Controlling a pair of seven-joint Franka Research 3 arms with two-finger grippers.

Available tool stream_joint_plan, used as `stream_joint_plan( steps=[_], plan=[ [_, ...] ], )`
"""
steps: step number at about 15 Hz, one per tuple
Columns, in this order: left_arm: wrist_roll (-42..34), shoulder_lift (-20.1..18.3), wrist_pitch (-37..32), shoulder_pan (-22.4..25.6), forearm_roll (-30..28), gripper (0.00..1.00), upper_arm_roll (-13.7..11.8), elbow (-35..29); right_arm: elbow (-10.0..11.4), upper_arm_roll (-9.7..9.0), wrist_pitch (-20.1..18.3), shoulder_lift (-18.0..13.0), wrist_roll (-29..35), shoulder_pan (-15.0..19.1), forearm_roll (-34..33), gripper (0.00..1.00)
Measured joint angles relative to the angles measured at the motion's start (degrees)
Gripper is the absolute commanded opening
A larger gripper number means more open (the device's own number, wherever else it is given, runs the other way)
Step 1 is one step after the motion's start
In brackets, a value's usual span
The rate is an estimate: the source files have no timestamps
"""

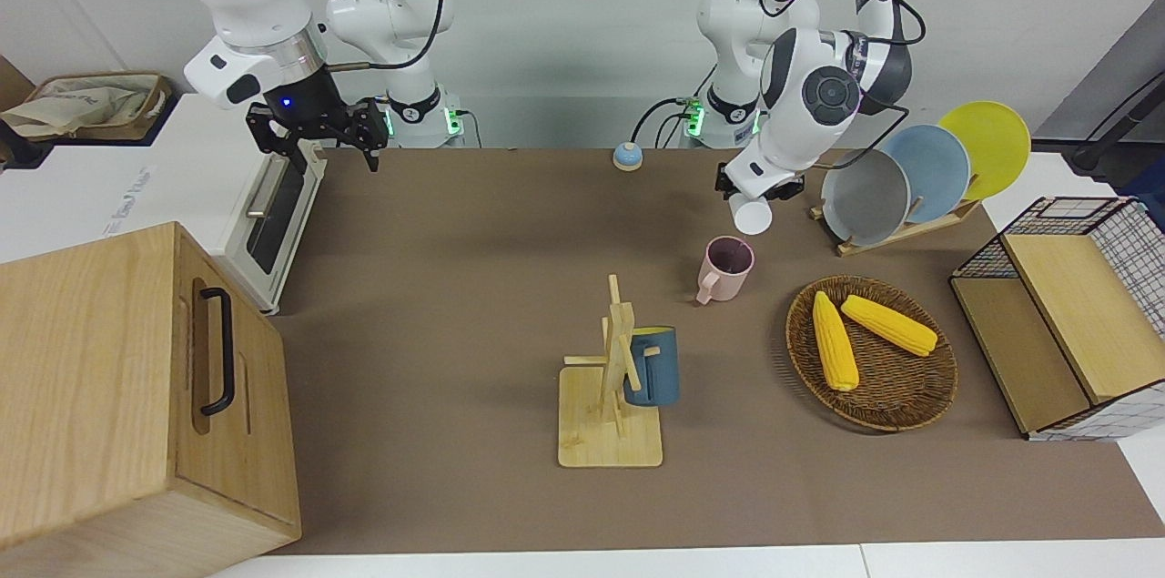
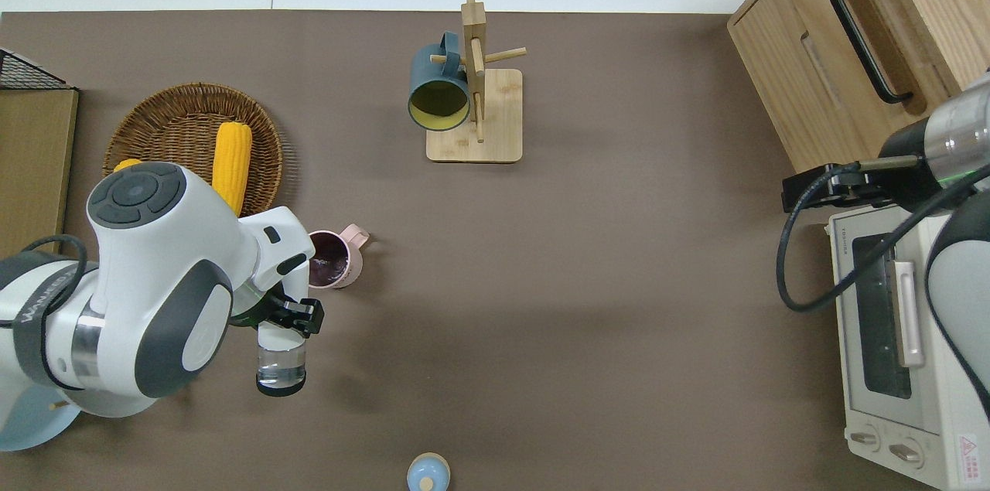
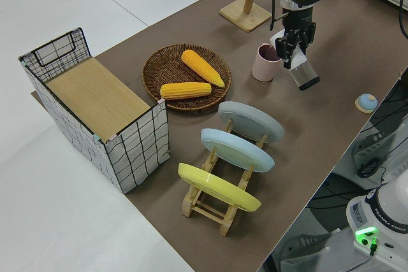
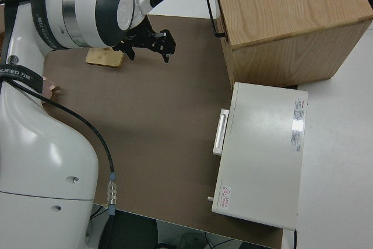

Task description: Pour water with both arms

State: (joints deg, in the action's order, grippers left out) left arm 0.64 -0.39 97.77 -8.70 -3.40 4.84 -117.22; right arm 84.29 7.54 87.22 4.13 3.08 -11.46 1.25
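Front view: the left claw [image 1: 760,189] hangs above the brown table [image 1: 473,287], its fingers closed on a white-and-clear container [image 1: 752,216] that is tipped over on its side, white end toward the camera. Just below the claw in this view stands a pink mug [image 1: 725,267] with a dark inside, upright on the table, handle pointing away from the robots. A wicker basket [image 1: 910,396] holding two corn cobs [image 1: 835,341] lies farther from the robots than the claw, and a rack of plates [image 1: 910,173] stands beside the claw toward the left arm's end of the table. The right claw [image 1: 314,136] is parked with its fingers spread wide, holding nothing.

Overhead view: the left claw [image 2: 298,315] grips the container [image 2: 281,359] near its mouth end; the container lies nearly level, its thick base pointing back toward the robots. The pink mug [image 2: 336,259] sits just past the claw, farther from the robots, close to the container's mouth. Well away, farther still, a blue mug [image 2: 438,89] hangs on a wooden stand [image 2: 495,143]. A small blue bell [image 2: 428,473] rests nearer the robots than the claw.

Left side view: the claw [image 3: 291,46] clamps the tilted container [image 3: 304,74] right beside the pink mug [image 3: 264,63].

Right side view: the right claw [image 4: 150,48] shows both fingers apart and empty, with a white oven [image 4: 262,155] and a wooden cabinet [image 4: 285,21] off to its side.
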Motion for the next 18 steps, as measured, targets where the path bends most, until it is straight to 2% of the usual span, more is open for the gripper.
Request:
stream_joint_plan(
  steps=[6, 12, 18],
  plan=[
    [0.0, 0.3, -0.8, 0.0, 0.0, 0.00, 0.4, 0.8, 0.0, 0.00, 0.0, 0.0, 0.0, 0.0, 0.0, 0.990],
    [0.0, 3.2, -1.6, 0.0, 0.0, 0.00, 0.4, 2.9, 0.0, 0.00, 0.0, 0.0, 0.0, 0.0, 0.0, 0.990],
    [0.0, 4.0, -3.5, 0.0, 0.0, 0.00, 0.4, 4.4, 0.0, 0.00, 0.0, 0.0, 0.0, 0.0, 0.0, 0.990]
  ],
)
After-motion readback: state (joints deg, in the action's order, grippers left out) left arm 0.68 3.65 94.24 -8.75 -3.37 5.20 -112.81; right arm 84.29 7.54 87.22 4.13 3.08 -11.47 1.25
